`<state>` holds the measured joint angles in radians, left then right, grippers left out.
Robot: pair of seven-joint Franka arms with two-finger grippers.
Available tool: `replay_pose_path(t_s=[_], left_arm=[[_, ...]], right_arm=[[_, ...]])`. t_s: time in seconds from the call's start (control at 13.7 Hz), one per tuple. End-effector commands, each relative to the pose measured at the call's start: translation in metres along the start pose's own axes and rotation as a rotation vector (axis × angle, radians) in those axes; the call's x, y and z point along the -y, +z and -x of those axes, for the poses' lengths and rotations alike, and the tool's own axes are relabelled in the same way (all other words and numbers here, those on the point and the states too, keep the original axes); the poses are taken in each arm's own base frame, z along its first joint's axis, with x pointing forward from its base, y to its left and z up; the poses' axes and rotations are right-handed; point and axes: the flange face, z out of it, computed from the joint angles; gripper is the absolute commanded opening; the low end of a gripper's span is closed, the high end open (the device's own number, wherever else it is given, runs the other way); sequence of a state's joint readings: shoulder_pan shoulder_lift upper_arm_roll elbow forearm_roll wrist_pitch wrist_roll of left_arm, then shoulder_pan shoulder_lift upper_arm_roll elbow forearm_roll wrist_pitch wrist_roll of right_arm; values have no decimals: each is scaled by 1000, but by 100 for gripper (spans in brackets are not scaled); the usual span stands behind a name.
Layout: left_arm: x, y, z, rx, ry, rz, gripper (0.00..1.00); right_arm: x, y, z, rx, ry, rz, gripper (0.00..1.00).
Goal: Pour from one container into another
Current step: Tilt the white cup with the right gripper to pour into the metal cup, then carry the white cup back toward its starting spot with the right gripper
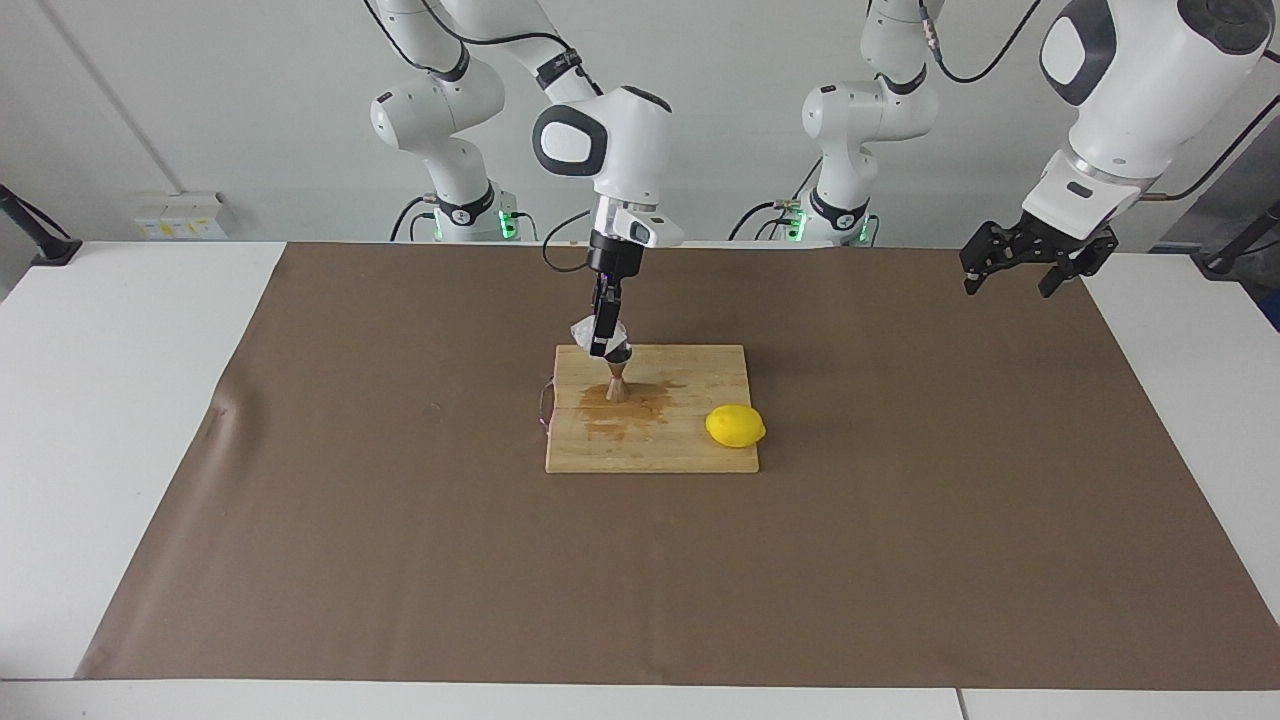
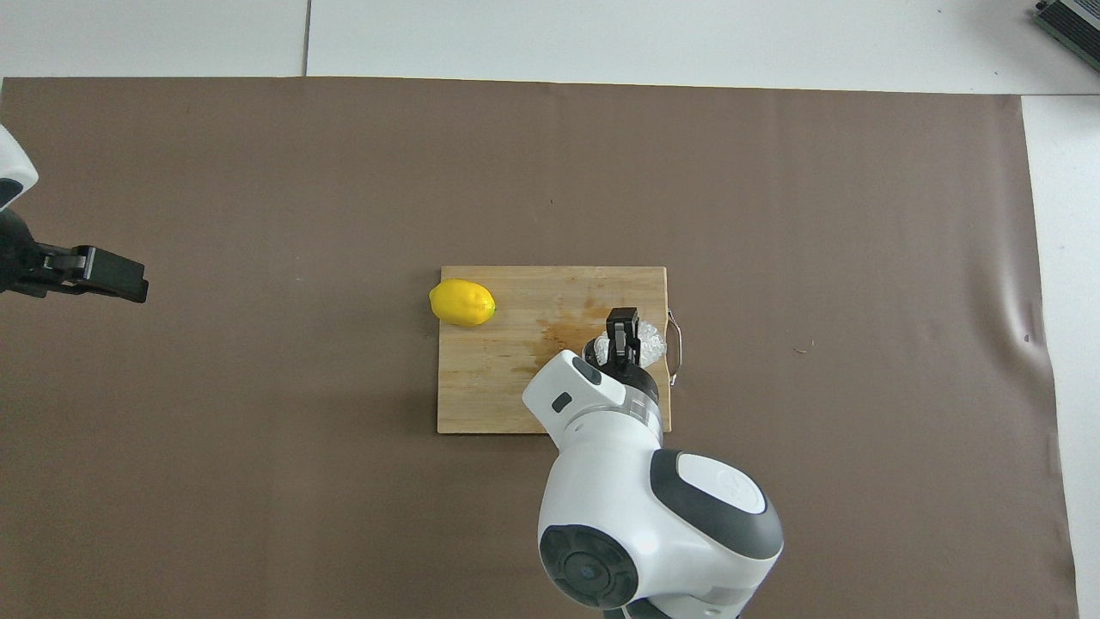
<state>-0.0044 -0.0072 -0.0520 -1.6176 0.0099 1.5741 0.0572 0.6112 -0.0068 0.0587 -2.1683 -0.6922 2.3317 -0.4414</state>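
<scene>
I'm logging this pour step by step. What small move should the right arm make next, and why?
Probably turn the cup back upright. The right gripper holds it shut, tilted right over the jigger on the cutting board, whose wood shows a wet stain around the jigger's foot, so keep the lip over the mouth.
</scene>
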Motion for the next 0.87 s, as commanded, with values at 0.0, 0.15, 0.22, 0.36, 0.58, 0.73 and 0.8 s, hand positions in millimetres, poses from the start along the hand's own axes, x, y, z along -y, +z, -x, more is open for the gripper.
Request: replay_pose_path(t_s=[0.0,0.15,0.22,0.36,0.58,0.73,0.8], left_arm=[[-1,1,0,-11,-6,11,100],[-1,1,0,-11,-6,11,100],[-1,1,0,-11,-6,11,100],[-1,1,0,-11,-6,11,100],[-1,1,0,-11,-6,11,100],[-1,1,0,-12,-6,11,100],[0,1,0,-15,-6,10,100]], right_arm=[[-8,-3,8,-35,12,-34,0],[-17,2,18,-60,30,-86,0],[-23,1,21,-74,37,-100,0],[-29,5,29,-89,68,-133,0],[-42,14,51,-139,79,-203,0],[-54,27,74,-193,99,-245,0],[-58,37,82,-228,92,-262,0]])
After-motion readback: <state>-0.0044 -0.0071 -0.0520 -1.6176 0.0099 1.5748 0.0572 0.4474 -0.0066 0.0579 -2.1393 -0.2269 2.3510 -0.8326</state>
